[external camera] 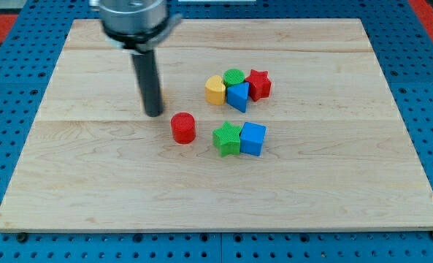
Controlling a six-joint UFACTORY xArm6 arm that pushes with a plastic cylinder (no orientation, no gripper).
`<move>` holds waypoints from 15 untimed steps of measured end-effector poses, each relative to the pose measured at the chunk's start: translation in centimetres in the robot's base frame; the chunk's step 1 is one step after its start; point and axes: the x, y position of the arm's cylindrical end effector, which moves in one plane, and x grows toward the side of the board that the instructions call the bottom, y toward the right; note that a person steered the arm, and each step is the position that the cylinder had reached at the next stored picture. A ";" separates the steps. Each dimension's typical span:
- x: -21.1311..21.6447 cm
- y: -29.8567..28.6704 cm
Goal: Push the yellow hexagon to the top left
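Note:
A yellow heart [215,90] sits near the board's middle, touching a green cylinder [234,77] and a blue triangle [239,96]. A red star [258,85] sits on the right of that cluster. My tip [154,112] rests on the board right in front of the yellow hexagon, hiding most of it. It is up and to the left of a red cylinder [182,128].
A green star [227,139] and a blue cube [253,139] sit side by side below the cluster. The wooden board [92,190] lies on a blue perforated table. A small yellow-orange bit [163,96] peeks out from behind the rod.

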 end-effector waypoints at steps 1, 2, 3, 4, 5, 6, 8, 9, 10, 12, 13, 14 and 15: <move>-1.1 -0.4; -1.4 1.2; -3.5 2.0; -5.6 2.6; -5.9 5.5; -8.0 5.1; -13.2 -5.8; -12.2 -5.6; -9.0 -5.6; -7.5 -8.5; -8.3 -10.8; -8.3 -12.3; -8.3 -13.3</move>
